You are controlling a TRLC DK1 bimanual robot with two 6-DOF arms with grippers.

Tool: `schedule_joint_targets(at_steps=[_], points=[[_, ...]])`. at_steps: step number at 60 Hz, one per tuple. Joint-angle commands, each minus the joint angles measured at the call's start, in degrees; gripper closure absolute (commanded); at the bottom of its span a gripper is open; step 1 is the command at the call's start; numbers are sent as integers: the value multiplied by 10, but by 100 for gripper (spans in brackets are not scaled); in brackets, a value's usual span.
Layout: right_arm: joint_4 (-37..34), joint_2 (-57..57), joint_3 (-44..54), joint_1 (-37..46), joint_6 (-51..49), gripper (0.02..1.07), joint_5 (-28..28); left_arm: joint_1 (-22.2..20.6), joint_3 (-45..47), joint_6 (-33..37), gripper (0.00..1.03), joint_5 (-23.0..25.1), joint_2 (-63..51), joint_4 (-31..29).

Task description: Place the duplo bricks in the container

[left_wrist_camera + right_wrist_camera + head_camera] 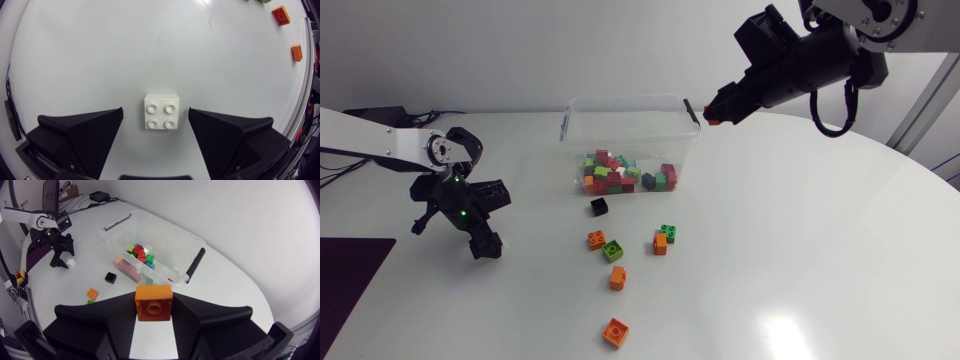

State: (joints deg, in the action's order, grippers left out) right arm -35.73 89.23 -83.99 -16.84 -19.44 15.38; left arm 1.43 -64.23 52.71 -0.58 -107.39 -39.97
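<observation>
The job is partly done. The clear container (620,102) already has a big pile of bricks inside it, red, green and other colours, all heaped along one side. The right tool (717,108) is up in the air by the right end of the container. It is squeezed tight on an orange brick (154,302), with one finger on each side of it. I think this brick is the next one to go in, and the tool only needs to get over the box and let go. The left tool (155,112) is down low over the bench (800,250), far off to the left of the container. Its fingers are wide apart, and a white brick (161,111) sits on the bench between them, touching neither finger. That one is not picked up yet. In front of the container, seven loose bricks (618,278) lie on the bench: one black brick (599,206) close to the box, two green ones and four orange ones. So there are nine bricks left to put in, counting the one held in the air.
</observation>
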Motion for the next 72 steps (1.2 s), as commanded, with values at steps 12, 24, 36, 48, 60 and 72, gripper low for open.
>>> schedule_joint_targets(at_steps=[12,24,36,48,60,72], points=[[43,58,-50,1,33,77,8,-12,-25,5,58,-7,-38,-6],[66,89,-77,19,41,77,19,-13,-62,-8,72,-10,-69,-55],[103,122,-104,29,56,77,27,-18,-88,-16,71,-5,-31,-75],[123,191,-152,21,65,77,27,-39,-111,-35,70,45,36,-90],[144,255,-192,-6,67,71,26,-49,-148,-60,69,104,87,-90],[138,329,-247,-38,61,52,3,-65,-197,-106,69,168,119,-64]])
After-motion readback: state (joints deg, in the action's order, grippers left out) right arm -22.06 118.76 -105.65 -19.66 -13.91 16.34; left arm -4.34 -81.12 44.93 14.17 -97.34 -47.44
